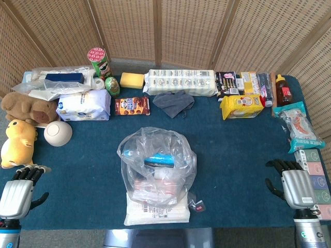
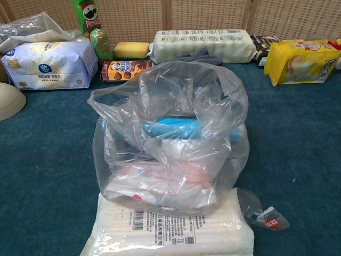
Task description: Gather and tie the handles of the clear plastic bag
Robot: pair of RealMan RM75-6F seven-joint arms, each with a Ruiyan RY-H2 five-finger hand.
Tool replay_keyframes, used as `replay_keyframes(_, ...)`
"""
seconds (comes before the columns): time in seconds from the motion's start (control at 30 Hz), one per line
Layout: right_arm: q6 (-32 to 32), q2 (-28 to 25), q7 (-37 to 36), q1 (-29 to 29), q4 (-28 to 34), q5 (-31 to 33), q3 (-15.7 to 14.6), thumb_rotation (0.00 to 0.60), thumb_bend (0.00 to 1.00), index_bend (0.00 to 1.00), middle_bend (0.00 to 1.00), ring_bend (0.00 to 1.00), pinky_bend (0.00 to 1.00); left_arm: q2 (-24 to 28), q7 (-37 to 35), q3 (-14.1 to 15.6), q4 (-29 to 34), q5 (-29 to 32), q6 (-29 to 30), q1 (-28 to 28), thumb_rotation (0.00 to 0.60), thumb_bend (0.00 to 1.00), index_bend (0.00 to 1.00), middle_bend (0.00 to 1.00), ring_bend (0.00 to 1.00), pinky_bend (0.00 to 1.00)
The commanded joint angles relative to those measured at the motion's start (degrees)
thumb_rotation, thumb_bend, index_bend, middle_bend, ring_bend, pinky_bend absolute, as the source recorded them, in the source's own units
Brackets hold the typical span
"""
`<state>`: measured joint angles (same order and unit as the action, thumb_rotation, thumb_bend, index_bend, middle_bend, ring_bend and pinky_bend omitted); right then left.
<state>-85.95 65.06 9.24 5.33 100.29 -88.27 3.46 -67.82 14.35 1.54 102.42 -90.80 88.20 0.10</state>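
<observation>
The clear plastic bag [image 1: 156, 168] [image 2: 170, 136] stands in the middle of the blue table, filled with packets and a blue item. Its handles [image 2: 160, 88] stand loose and untied above the mouth. The bag rests partly on a flat white packet [image 2: 170, 229]. My left hand [image 1: 19, 191] lies at the table's near left corner, far from the bag, fingers apart and empty. My right hand [image 1: 294, 185] sits at the near right edge, also empty with fingers spread. Neither hand shows in the chest view.
Behind the bag lie a grey cloth [image 1: 174, 102], a biscuit box [image 1: 132, 106], a long white pack [image 1: 181, 81] and a yellow pack [image 1: 241, 106]. Plush toys [image 1: 18, 142] and a white bowl [image 1: 58, 133] sit left. Boxes [image 1: 313, 170] line the right edge.
</observation>
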Motion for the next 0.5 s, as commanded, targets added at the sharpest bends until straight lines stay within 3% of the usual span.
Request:
replay_keyframes(0.03, 0.2, 0.0, 0.1, 0.1, 0.0, 0.1, 0.0, 0.600, 0.34, 0.37, 0.40, 0.40, 0.33, -0.1, -0.1, 0.0, -0.2, 0.2, -0.1, 0.0, 0.600, 0.18, 0.30, 0.32, 0.22, 0.23)
replay_keyframes(0.5, 0.3, -0.1, 0.1, 0.1, 0.3, -0.2, -0.1, 0.600, 0.34, 0.36, 0.40, 0.40, 0.33, -0.3, -0.4, 0.1, -0.5, -0.1, -0.2, -0.1, 0.600, 0.18, 0.30, 0.32, 0.22, 0.24)
